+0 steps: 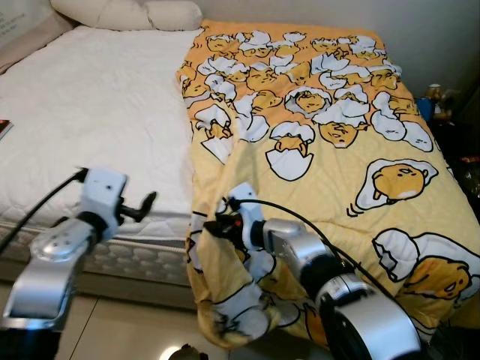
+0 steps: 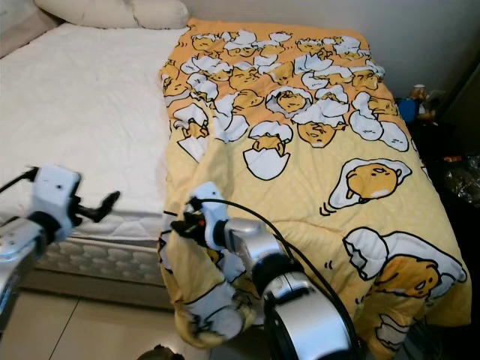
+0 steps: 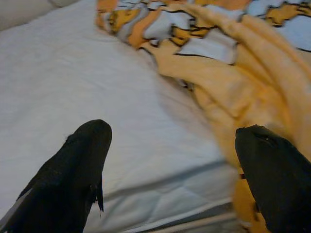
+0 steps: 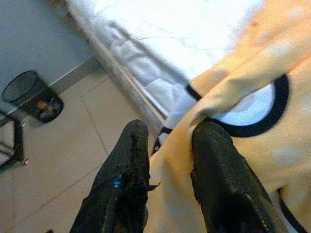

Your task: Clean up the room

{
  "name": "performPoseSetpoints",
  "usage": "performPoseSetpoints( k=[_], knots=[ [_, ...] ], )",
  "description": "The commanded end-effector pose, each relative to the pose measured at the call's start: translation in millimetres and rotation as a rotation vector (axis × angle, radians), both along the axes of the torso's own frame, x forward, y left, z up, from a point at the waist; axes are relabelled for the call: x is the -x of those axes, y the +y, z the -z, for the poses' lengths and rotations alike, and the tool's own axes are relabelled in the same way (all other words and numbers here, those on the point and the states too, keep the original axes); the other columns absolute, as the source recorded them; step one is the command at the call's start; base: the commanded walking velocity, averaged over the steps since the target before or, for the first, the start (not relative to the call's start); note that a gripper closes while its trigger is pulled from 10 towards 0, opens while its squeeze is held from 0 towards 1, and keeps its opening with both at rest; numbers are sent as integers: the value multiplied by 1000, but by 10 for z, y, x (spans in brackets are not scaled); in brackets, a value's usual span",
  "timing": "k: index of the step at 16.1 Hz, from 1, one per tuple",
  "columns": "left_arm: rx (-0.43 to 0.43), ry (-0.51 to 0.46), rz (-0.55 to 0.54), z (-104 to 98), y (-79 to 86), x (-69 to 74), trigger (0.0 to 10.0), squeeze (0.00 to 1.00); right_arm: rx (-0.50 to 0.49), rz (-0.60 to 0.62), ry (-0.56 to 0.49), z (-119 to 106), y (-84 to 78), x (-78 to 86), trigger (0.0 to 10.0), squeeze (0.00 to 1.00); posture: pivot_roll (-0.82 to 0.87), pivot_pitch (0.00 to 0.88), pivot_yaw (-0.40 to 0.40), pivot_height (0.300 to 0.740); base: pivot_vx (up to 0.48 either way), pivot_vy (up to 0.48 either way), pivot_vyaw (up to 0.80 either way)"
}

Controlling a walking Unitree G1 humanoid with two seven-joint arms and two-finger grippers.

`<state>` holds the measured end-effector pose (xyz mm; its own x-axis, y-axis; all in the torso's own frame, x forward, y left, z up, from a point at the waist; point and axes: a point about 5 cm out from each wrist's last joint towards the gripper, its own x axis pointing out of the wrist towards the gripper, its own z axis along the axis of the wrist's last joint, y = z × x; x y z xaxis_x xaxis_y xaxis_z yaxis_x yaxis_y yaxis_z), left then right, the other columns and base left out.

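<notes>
A yellow blanket (image 1: 337,135) printed with cartoon eggs covers the right half of the bed, and its corner hangs over the foot edge towards the floor. My right gripper (image 1: 215,226) is at that hanging edge, shut on a fold of the blanket (image 4: 233,97) that runs between its two fingers (image 4: 127,160). To the left, my left gripper (image 1: 144,204) stands open with nothing in it, just above the foot edge of the bare white mattress (image 1: 97,112). In the left wrist view its fingertips (image 3: 85,145) are spread wide over the mattress (image 3: 97,77), beside the bunched blanket (image 3: 228,73).
Two pillows (image 1: 127,13) lie at the head of the bed. A black mesh waste bin (image 4: 31,94) stands on the tiled floor (image 1: 127,322) by the wall. Small items sit on a dark stand (image 1: 439,101) right of the bed. A book's edge (image 1: 4,127) shows at far left.
</notes>
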<state>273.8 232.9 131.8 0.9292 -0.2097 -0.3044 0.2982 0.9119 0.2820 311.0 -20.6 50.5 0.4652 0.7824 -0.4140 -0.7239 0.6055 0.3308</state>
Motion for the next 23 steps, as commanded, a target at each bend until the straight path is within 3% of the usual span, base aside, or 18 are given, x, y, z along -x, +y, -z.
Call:
performPoseSetpoints(
  k=[1, 3, 6, 7, 10, 11, 14, 20, 23],
  knots=[
    [8, 22, 26, 47, -62, -20, 10000, 0, 21, 58, -4, 39, -164, -23, 10000, 1000, 17, 0, 33, 740, 0, 0, 0],
    [33, 34, 57, 111, -196, -56, 10000, 0, 77, 187, -12, 138, -627, -46, 10000, 1000, -2, 0, 36, 740, 0, 0, 0],
    [48, 43, 88, 169, -325, -68, 10000, 0, 85, 322, -43, 147, -999, -38, 10000, 1000, -16, 0, 38, 740, 0, 0, 0],
    [54, 44, 99, 199, -391, -58, 10000, 0, 88, 415, -84, 105, -1216, -9, 10000, 1000, -20, 0, 38, 740, 0, 0, 0],
    [84, 20, 93, 218, -493, 7, 10000, 0, 144, 595, -208, -11, -1521, 106, 10000, 1000, -43, 0, 59, 740, 0, 0, 0],
    [89, 4, 79, 212, -509, 13, 10000, 0, 157, 622, -232, -28, -1549, 143, 10000, 0, -48, 0, 64, 740, 0, 0, 0],
    [99, -60, 11, 218, -572, 61, 10000, 0, 246, 762, -351, -96, -1538, 384, 10000, 0, -45, 0, 58, 740, 0, 0, 0],
    [142, -75, -60, 248, -569, 237, 10000, 0, 215, 825, -351, -122, -1388, 698, 10000, 0, -34, 0, 45, 740, 0, 0, 0],
    [143, -72, -80, 253, -545, 283, 10000, 0, 183, 854, -307, -116, -1380, 771, 10000, 0, -24, 0, 40, 740, 0, 194, -188]
  ],
)
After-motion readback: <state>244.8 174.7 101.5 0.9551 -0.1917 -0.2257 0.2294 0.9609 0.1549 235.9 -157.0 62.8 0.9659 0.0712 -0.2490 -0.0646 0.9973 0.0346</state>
